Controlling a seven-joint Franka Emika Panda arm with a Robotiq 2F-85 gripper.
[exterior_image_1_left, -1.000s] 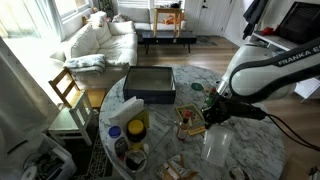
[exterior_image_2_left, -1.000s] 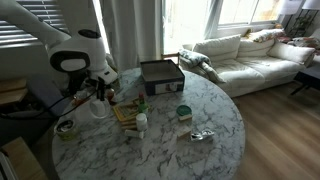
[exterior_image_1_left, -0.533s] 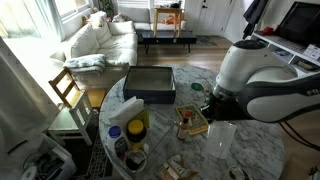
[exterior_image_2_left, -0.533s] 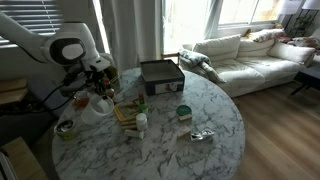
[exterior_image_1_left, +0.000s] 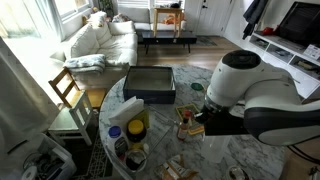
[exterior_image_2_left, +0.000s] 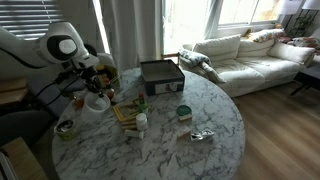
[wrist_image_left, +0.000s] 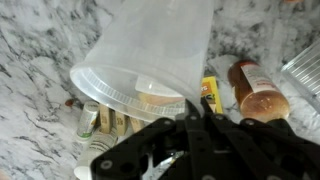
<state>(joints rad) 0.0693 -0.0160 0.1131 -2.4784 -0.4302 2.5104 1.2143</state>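
Fingers (wrist_image_left: 192, 135) pinch shut on the wall of one clear plastic cup (wrist_image_left: 150, 45), gripping it at the 4 o'clock side of its rim. The cup lies tilted in the grasp, its mouth turned toward 7 o'clock in the wrist view and its base toward 1 o'clock. Anything inside cannot be told apart from what shows through the clear wall.

In an exterior view the cup (exterior_image_2_left: 97, 101) hangs over the marble worktop (exterior_image_2_left: 215, 105) near its edge, at 9 o'clock of one yellow-edged packet (exterior_image_2_left: 125, 112). In an exterior view the cup shows below the gripper.

Below the cup, the wrist view shows one brown bottle (wrist_image_left: 255, 92) with a pale label at 3 o'clock of the mouth. One yellow item (wrist_image_left: 212, 95) sits between that bottle and the fingers. A short row of small wooden blocks (wrist_image_left: 100, 120) stands at 7 o'clock; their number cannot be counted.

One dark rectangular tray (exterior_image_2_left: 160, 75) sits at 1 o'clock of the packet, its inside (exterior_image_1_left: 150, 83) showing a flat grey floor. One small white-capped bottle (exterior_image_2_left: 141, 122) stands at 5 o'clock of the packet. One green-lidded round tin (exterior_image_2_left: 183, 112) is at 3 o'clock, its lid covering the contents. One crumpled piece of foil (exterior_image_2_left: 202, 134) lies at 4 o'clock. One small bowl (exterior_image_2_left: 66, 127) rests at 7 o'clock of the cup, its contents too small to tell. One yellow-lidded jar (exterior_image_1_left: 137, 127) stands at 7 o'clock of the tray.
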